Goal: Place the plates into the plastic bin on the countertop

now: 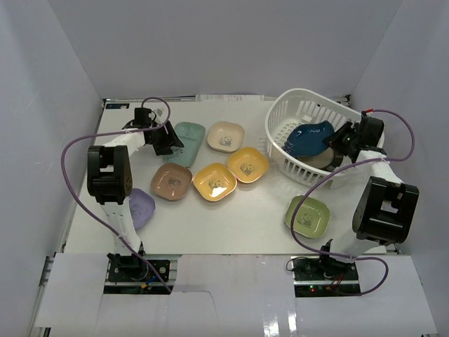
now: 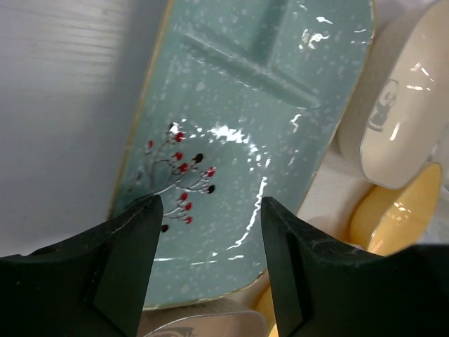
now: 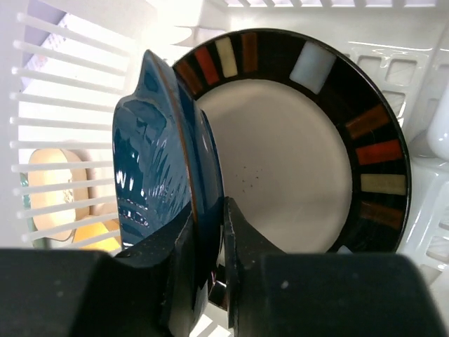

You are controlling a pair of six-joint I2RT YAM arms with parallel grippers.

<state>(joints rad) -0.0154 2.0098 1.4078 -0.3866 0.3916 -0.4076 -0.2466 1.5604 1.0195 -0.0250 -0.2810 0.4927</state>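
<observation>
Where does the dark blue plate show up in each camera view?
Top external: right of centre, the dark blue plate inside the white slotted plastic bin, held by the right gripper.
Left wrist: not in it.
Right wrist: left of centre, the plate on edge in the gripper.
Shared landmark: the round dark-rimmed tan plate next to it.
</observation>
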